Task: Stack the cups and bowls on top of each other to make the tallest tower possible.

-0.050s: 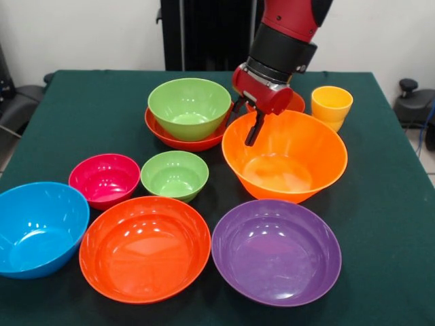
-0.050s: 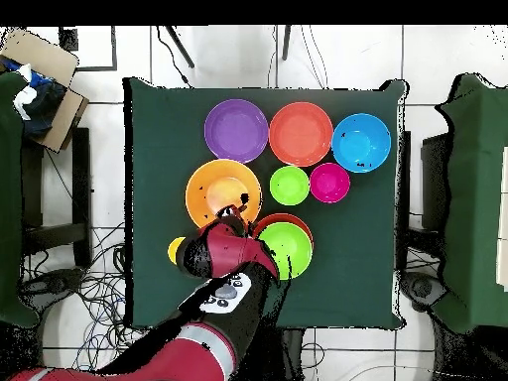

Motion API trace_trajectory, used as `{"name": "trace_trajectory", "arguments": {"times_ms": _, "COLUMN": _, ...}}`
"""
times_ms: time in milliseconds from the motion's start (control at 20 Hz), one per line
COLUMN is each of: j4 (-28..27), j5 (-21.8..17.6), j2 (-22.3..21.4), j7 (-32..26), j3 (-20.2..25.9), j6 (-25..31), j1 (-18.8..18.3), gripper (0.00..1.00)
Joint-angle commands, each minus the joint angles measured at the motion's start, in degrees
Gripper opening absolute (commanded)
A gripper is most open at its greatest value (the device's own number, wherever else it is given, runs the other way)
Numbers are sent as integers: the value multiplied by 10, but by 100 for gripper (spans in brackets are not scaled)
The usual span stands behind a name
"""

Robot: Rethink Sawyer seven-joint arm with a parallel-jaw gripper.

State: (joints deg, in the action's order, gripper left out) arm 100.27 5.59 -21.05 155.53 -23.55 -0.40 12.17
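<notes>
Meanwhile 1 green bowl [image 1: 189, 105] sits nested in a red-orange bowl [image 1: 178, 138], and the gripper [image 1: 252, 123], jaws spread, grasps nothing over the empty orange bowl [image 1: 285, 157].

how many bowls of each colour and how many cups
Green bowls: 2
Red-orange bowls: 3
Orange bowl: 1
Purple bowl: 1
Blue bowl: 1
Magenta bowl: 1
Yellow cup: 1
Total: 10

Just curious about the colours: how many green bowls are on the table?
2. The larger green bowl sits nested in a red-orange bowl at the far side; the smaller green bowl stands alone mid-table, beside the magenta bowl. None seems hidden.
</notes>
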Motion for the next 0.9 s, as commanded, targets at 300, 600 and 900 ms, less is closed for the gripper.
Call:
{"name": "trace_trajectory", "arguments": {"times_ms": 300, "j4": -41, "j5": -8, "j2": 7, "j7": 3, "j3": 48, "j6": 63, "j1": 12, "gripper": 100}}
{"name": "trace_trajectory", "arguments": {"times_ms": 600, "j4": -42, "j5": -8, "j2": 8, "j7": 3, "j3": 47, "j6": 63, "j1": 12, "gripper": 100}}
{"name": "trace_trajectory", "arguments": {"times_ms": 900, "j4": -42, "j5": -7, "j2": 8, "j7": 3, "j3": 45, "j6": 65, "j1": 14, "gripper": 100}}
